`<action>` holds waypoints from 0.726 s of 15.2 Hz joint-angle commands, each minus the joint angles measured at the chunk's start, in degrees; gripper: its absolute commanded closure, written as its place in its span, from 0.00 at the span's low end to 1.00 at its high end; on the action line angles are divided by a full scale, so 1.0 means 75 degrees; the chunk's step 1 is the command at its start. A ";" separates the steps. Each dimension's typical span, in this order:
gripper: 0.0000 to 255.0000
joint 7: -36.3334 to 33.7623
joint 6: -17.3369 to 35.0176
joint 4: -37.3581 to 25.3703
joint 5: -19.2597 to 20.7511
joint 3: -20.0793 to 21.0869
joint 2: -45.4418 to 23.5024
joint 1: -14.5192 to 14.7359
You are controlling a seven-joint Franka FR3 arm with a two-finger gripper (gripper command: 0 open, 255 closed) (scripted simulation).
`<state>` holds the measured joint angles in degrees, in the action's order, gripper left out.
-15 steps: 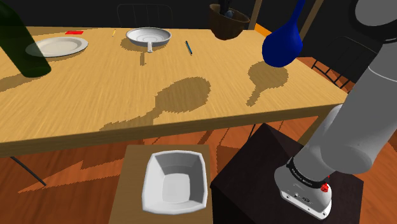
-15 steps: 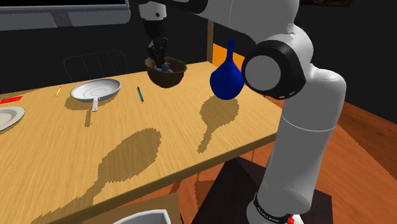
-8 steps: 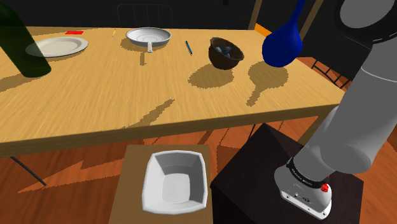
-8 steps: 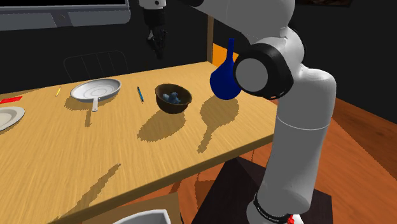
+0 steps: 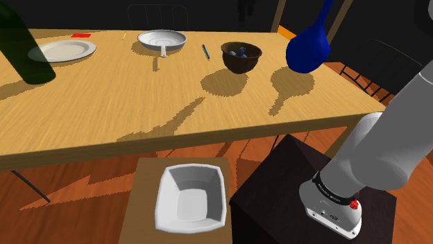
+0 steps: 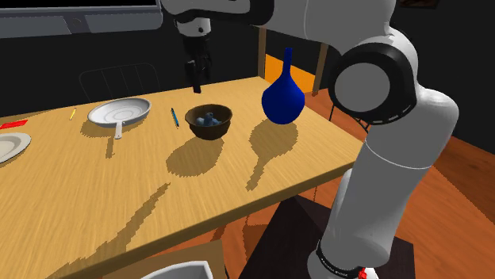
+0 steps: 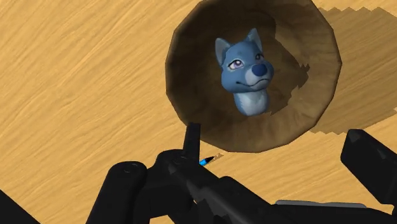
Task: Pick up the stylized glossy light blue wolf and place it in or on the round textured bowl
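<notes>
Inside the round brown bowl (image 7: 191, 63) on the wooden table (image 6: 95, 190), the blue-grey wolf (image 7: 245, 73) sits face-up; the placing looks done. In the second exterior view the black gripper (image 6: 195, 79) hovers at the bowl's twelve o'clock, fingers spread and empty. A blue vase (image 6: 282, 99) stands at three o'clock, a pan (image 6: 119, 112) at nine.

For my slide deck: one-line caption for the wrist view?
Blue wolf resting inside the brown bowl on the wooden table, open end effector above.
</notes>
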<state>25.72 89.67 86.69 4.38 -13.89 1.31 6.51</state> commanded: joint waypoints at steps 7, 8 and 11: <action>0.00 -0.0122 0.2517 0.3060 0.0792 0.0201 0.1058 0.0132; 0.00 -0.0123 0.2617 0.3143 0.0794 0.0191 0.1042 0.0125; 0.00 -0.0123 0.2918 0.3384 0.0798 0.0158 0.0985 0.0105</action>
<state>24.80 110.72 111.42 10.34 -12.62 8.85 7.34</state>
